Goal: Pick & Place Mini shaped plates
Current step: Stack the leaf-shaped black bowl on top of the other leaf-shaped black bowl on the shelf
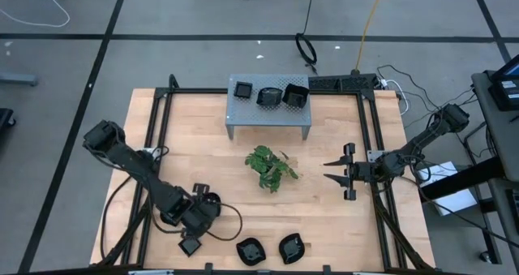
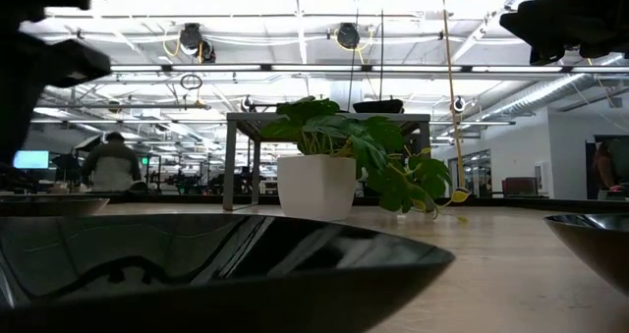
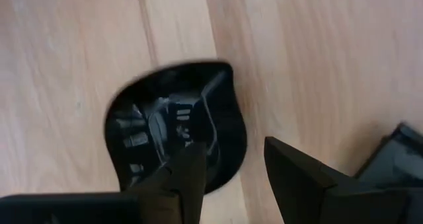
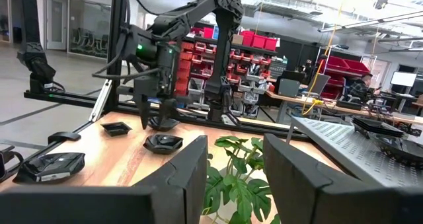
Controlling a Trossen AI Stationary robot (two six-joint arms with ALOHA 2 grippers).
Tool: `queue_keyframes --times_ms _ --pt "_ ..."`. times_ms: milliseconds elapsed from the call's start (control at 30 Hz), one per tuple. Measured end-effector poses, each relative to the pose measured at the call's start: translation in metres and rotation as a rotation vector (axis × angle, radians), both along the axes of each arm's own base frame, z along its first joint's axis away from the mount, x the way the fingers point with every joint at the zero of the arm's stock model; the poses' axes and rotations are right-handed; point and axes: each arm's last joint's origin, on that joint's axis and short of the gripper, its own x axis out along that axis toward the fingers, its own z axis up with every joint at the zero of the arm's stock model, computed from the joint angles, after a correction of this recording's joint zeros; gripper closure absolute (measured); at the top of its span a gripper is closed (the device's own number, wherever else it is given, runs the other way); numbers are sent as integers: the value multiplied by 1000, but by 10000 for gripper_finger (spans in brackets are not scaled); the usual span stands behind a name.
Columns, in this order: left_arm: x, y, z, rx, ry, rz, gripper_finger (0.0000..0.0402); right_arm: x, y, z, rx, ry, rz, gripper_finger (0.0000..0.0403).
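A: High view first. Left gripper [image 1: 190,244] sits low at the near left of the tabletop [image 1: 195,137], right over a small black plate [image 1: 190,246]. Two more plates [image 1: 250,251] lie on the near edge to its right. Three plates on the grey stand [image 1: 268,121] at the far side, sprig [image 1: 272,168] mid-tabletop.

B: And the right arm?

A: Right gripper [image 1: 334,171] waits at the right, pointing in at the sprig, jaws apart, holding nothing.

B: Low view?

A: Mostly a big glossy plate rim [image 2: 216,264] up close, potted plant [image 2: 339,166] and stand behind. Little else for the task.

B: Left wrist view?

A: Jaws apart, one finger [image 3: 188,178] over a wavy-rimmed plate [image 3: 175,135] on the wood. Not clamped yet, looks like.

B: Right wrist view?

A: Shows the left gripper [image 4: 157,115] down at the plates [image 4: 163,143].

B: So the step?

A: Prob. the pick. Next: straddle the rim, close, lift, carry toward the stand.
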Motion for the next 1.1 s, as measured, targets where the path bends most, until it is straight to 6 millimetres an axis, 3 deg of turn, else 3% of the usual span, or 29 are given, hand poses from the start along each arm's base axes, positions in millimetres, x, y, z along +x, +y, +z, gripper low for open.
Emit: queue_keyframes --times_ms 333,633,767,967,1100 --pt "-15 1 -20 43 32 -86 243 0 0 0 0 0 0 268" --pt "-17 3 -33 136 35 -306 247 0 0 0 0 0 0 268" --pt "-15 3 -40 161 57 -341 286 0 0 0 0 0 0 268" --pt "-11 1 -40 159 56 -356 389 0 0 0 0 0 0 268" --pt "-3 -4 -25 126 13 -350 388 0 0 0 0 0 0 268"
